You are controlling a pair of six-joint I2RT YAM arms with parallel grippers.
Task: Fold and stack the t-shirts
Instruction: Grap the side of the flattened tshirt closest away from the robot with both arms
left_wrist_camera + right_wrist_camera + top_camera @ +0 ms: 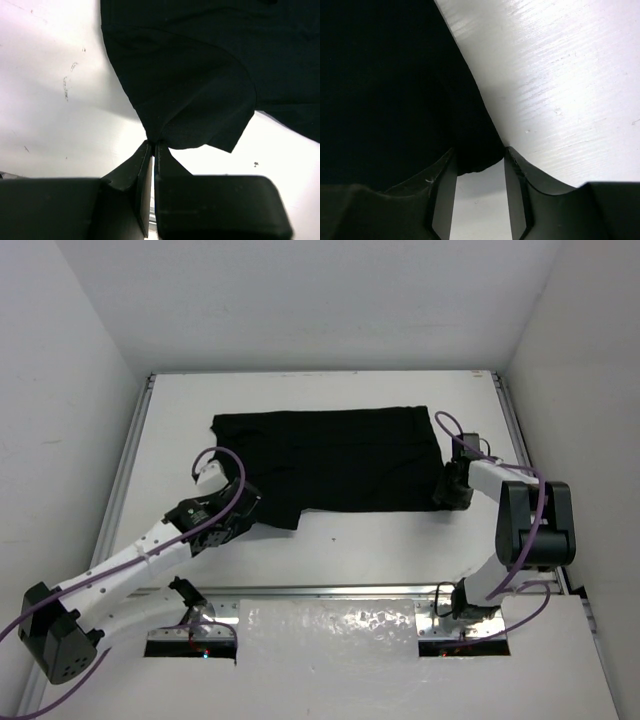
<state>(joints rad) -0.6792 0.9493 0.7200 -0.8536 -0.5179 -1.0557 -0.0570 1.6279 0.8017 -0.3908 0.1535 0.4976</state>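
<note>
At t-shirt's (pixel 330 460) near-left corner, left gripper (pixel 153 147) pinches cloth; near-right, right gripper (pixel 480 150) straddles corner, jaws part-open. Soft, light, floppy: take your hold at corners.

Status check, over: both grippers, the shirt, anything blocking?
Jaws of left gripper shut on t-shirt, near-left corner. Jaws of right gripper open around near-right corner, not pinched. Rest of t-shirt spread on table. Nothing in the way.

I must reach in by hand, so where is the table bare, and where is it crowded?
Bare: the table strip between the t-shirt's near edge and the near rail, between the arms; also narrower strips beyond its far edge and to its left. Crowded: its two near corners, at the left gripper and right gripper.
</note>
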